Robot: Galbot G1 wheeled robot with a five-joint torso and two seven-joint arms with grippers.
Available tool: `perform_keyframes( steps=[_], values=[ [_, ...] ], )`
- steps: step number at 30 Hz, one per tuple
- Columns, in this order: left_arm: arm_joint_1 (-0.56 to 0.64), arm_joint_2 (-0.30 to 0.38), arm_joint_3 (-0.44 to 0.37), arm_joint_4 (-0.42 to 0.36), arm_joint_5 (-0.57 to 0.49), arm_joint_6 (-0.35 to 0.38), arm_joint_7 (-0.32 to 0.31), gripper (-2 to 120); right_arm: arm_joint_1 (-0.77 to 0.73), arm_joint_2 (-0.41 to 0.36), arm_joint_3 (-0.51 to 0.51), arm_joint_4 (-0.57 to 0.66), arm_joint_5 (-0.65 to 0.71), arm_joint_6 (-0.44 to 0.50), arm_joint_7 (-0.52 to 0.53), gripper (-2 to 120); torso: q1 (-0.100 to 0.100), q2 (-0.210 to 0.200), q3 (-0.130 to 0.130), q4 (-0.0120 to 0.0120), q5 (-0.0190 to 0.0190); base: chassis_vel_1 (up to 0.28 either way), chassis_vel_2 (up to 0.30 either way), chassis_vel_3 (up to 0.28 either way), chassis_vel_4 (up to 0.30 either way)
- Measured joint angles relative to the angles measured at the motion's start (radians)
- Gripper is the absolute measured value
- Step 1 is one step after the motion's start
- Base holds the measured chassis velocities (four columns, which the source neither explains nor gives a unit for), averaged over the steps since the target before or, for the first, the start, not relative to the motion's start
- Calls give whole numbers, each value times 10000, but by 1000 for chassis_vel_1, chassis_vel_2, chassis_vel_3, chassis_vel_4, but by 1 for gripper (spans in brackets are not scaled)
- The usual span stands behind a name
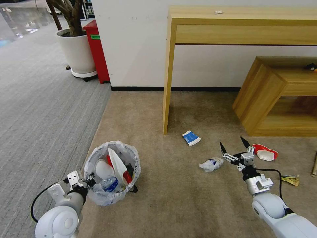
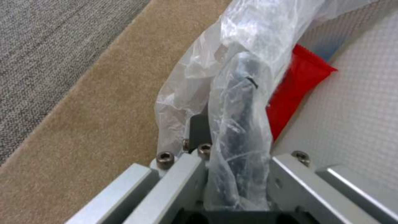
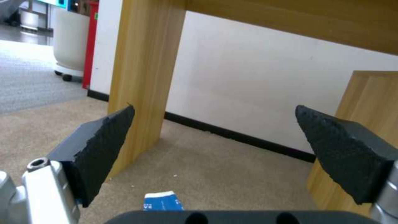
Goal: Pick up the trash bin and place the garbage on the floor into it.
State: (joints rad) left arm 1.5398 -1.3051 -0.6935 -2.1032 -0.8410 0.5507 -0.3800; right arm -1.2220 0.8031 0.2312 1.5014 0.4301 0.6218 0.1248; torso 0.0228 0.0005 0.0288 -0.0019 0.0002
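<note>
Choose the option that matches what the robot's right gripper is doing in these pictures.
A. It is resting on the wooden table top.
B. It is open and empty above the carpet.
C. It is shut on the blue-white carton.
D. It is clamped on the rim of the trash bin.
B: the right gripper has its fingers spread with nothing between them, above the floor, while the left gripper holds the trash bin.

An office-like room: wooden console table (image 1: 244,26) (against a white wall), potted plant (image 1: 75,43), carpeting.
</note>
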Motion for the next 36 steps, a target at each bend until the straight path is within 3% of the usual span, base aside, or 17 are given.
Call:
perform_keyframes(
  steps=[17,36],
  values=[
    [8,-42,-31,-37,-13,19,-13,0,51,49,-44,-78,79,129,-140,99,0,0,0,0,1,-8,-9,7,9],
    [54,-254,69,-7,140,-7,32,0,74,140,-22,-438,11,400,-312,99,1,1,0,-3,4,-162,-129,143,114]
  ],
)
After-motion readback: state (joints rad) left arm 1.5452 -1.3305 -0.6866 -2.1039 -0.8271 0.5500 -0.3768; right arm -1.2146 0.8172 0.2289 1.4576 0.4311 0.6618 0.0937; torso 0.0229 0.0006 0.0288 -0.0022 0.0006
